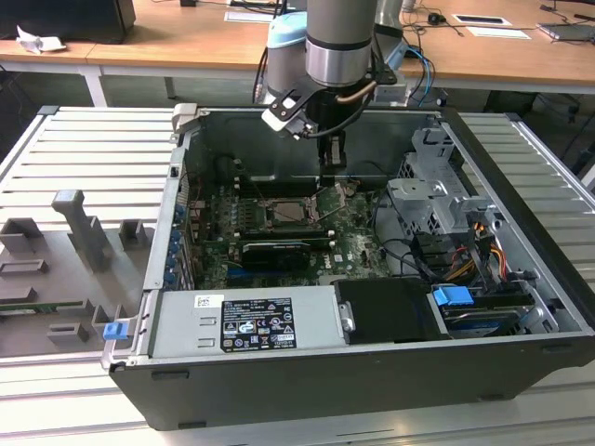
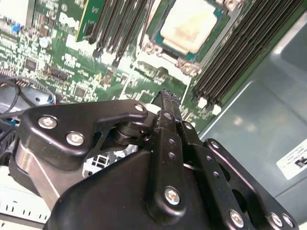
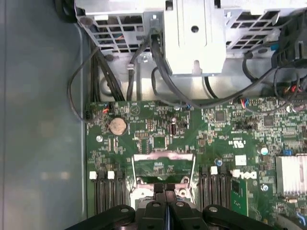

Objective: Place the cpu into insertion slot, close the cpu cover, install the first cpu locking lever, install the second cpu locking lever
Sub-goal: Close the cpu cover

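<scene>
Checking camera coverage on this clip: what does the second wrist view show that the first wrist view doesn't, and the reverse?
Second wrist view: the small square cpu, its pale silver-beige metal face up. First wrist view: a round silver coin battery, a grey metal drive cage, and the thin silver-grey cpu cover frame, apparently raised. Both wrist views: the green board, long narrow black memory slots and the black gripper, fingers shut.

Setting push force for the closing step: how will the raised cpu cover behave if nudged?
The cpu cover is a thin metal frame with a cut-out middle: probably light, slightly springy. It stands tilted up by the insertion slot, so a push likely swings it rather than slides it. The cpu lies in that slot; gentle force seems wise.
</scene>
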Controlling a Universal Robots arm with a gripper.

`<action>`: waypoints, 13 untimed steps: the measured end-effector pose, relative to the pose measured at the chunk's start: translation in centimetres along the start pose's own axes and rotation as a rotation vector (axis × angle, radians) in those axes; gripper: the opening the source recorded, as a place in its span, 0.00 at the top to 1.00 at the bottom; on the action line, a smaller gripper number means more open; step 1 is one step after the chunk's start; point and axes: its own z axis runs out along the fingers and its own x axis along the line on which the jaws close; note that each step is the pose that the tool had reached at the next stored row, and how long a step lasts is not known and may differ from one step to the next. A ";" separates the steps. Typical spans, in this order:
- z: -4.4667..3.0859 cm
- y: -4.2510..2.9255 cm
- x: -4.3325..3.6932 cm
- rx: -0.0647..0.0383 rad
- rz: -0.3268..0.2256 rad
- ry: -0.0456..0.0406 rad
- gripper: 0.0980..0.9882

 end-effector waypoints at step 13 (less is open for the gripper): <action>0.17 2.47 0.09 0.000 0.000 0.0002 0.99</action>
